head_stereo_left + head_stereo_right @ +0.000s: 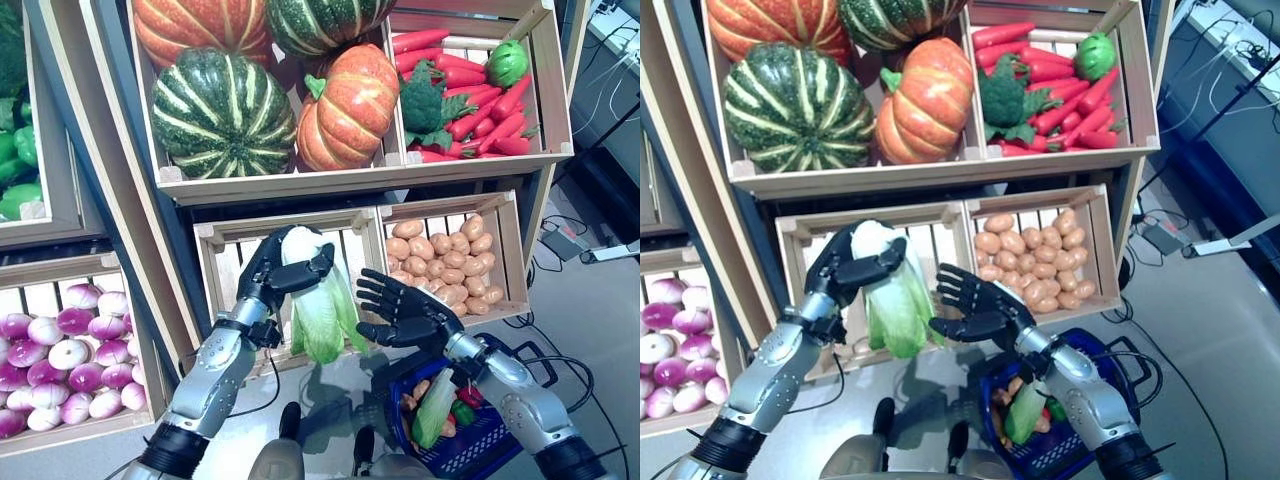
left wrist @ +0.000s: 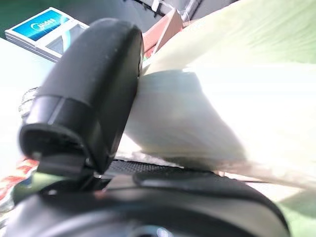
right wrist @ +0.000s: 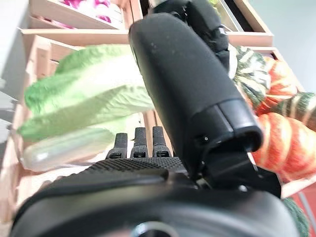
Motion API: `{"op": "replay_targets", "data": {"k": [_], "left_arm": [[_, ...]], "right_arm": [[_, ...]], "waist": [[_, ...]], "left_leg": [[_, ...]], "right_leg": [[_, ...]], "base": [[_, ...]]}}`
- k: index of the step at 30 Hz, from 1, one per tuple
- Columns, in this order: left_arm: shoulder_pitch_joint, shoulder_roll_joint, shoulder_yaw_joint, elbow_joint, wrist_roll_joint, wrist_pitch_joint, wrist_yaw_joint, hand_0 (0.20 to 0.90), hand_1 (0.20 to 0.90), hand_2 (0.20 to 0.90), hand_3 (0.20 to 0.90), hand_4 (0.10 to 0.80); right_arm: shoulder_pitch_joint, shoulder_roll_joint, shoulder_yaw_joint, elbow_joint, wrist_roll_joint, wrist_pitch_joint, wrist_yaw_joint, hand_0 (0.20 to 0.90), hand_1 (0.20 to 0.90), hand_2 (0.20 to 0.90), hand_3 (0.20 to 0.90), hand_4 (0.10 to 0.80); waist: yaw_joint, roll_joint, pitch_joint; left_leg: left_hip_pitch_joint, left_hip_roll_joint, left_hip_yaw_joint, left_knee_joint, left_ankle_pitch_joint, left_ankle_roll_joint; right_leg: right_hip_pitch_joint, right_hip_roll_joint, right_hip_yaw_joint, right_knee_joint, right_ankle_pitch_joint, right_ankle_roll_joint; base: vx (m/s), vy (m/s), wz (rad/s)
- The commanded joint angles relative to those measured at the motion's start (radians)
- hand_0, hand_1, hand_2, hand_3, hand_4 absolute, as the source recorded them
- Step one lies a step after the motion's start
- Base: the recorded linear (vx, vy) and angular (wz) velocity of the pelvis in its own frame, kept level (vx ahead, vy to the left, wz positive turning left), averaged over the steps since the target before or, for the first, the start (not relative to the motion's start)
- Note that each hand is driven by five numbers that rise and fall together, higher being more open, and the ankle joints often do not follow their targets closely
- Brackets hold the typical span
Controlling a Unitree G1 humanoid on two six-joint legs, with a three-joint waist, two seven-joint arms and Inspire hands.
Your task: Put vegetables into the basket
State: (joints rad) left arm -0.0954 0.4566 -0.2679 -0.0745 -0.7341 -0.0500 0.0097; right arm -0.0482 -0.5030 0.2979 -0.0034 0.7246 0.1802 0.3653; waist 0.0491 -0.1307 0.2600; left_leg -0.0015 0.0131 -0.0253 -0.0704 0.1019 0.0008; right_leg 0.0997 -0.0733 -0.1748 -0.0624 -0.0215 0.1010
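My left hand (image 1: 268, 272) is shut on a pale green Chinese cabbage (image 1: 318, 300), gripping its white stem end in front of the wooden crate (image 1: 222, 240) at the lower middle of the rack. The leaves hang down. In the left wrist view the thumb (image 2: 94, 94) presses on the cabbage (image 2: 212, 118). My right hand (image 1: 408, 312) is open, fingers spread, just right of the cabbage leaves and apart from them. The blue basket (image 1: 490, 432) stands below my right forearm, lower right, holding another cabbage (image 1: 436, 405) and small vegetables.
Potatoes (image 1: 448, 260) fill the crate to the right. Above are pumpkins (image 1: 345, 108), red carrots with broccoli (image 1: 470, 85). Purple-white turnips (image 1: 60, 360) lie in a crate at the lower left. The rack's slanted post (image 1: 110, 190) stands left of my left arm.
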Motion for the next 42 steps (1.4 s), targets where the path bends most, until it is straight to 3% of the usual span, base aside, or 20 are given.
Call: {"op": "replay_targets", "data": {"k": [1, 18, 32, 33, 34, 35, 42], "left_arm": [[-0.12, -0.046, -0.036, -0.125, -0.086, -0.095, -0.112, 0.3, 0.3, 0.3, 0.3, 0.4], [-0.171, -0.067, -0.135, -0.17, -0.224, 0.018, -0.437, 0.3, 0.3, 0.3, 0.3, 0.4], [-0.177, -0.064, -0.168, -0.184, -0.266, 0.018, -0.527, 0.3, 0.3, 0.3, 0.3, 0.4], [-0.173, -0.064, -0.167, -0.186, -0.27, 0.02, -0.528, 0.3, 0.3, 0.3, 0.3, 0.4], [-0.169, -0.062, -0.165, -0.189, -0.275, 0.023, -0.528, 0.3, 0.3, 0.3, 0.3, 0.4], [-0.165, -0.06, -0.161, -0.185, -0.276, 0.022, -0.532, 0.3, 0.3, 0.3, 0.3, 0.4], [-0.15, -0.06, -0.152, -0.188, -0.269, 0.036, -0.537, 0.3, 0.3, 0.3, 0.3, 0.4]], "right_arm": [[-0.066, -0.022, 0.03, -0.056, 0.077, -0.011, 0.064, 0.9, 0.9, 0.9, 0.9, 0.8], [-0.085, -0.038, 0.101, -0.041, 0.117, 0.126, 0.128, 0.9, 0.9, 0.9, 0.9, 0.8], [-0.082, -0.055, 0.138, -0.043, 0.103, 0.165, 0.145, 0.9, 0.9, 0.9, 0.9, 0.8], [-0.082, -0.057, 0.14, -0.046, 0.108, 0.163, 0.156, 0.787, 0.787, 0.787, 0.787, 0.725], [-0.081, -0.059, 0.139, -0.05, 0.11, 0.163, 0.162, 0.444, 0.444, 0.444, 0.444, 0.496], [-0.077, -0.061, 0.137, -0.055, 0.114, 0.161, 0.153, 0.3, 0.3, 0.3, 0.3, 0.4], [-0.062, -0.056, 0.123, -0.055, 0.11, 0.154, 0.147, 0.3, 0.3, 0.3, 0.3, 0.4]], "waist": [[0.018, -0.006, -0.125], [0.005, 0.008, -0.15], [0.002, 0.021, -0.165], [0.003, 0.022, -0.166], [0.003, 0.022, -0.168], [0.003, 0.023, -0.169], [0.005, 0.027, -0.174]], "left_leg": [[0.043, 0.012, 0.012, 0.029, -0.111, -0.01], [0.055, 0.013, 0.006, 0.013, -0.106, -0.01], [0.058, 0.009, -0.005, 0.001, -0.1, -0.009], [0.058, 0.008, -0.005, 0.001, -0.101, -0.01], [0.058, 0.008, -0.006, 0.001, -0.101, -0.01], [0.059, 0.008, -0.008, 0.0, -0.101, -0.01], [0.06, 0.008, -0.013, -0.003, -0.099, -0.011]], "right_leg": [[-0.067, -0.058, -0.009, 0.029, 0.086, 0.041], [-0.063, -0.066, 0.006, 0.021, 0.089, 0.046], [-0.058, -0.069, 0.015, 0.011, 0.089, 0.046], [-0.056, -0.069, 0.016, 0.01, 0.088, 0.046], [-0.056, -0.069, 0.017, 0.01, 0.087, 0.047], [-0.057, -0.069, 0.017, 0.01, 0.087, 0.047], [-0.053, -0.071, 0.02, 0.003, 0.09, 0.05]], "base": [[0.0, 0.0, 0.0], [0.0, 0.0, 0.0], [0.0, 0.0, 0.0], [0.0, 0.0, 0.0], [0.0, 0.0, 0.0], [0.0, 0.0, 0.0], [0.0, 0.0, 0.0]]}}
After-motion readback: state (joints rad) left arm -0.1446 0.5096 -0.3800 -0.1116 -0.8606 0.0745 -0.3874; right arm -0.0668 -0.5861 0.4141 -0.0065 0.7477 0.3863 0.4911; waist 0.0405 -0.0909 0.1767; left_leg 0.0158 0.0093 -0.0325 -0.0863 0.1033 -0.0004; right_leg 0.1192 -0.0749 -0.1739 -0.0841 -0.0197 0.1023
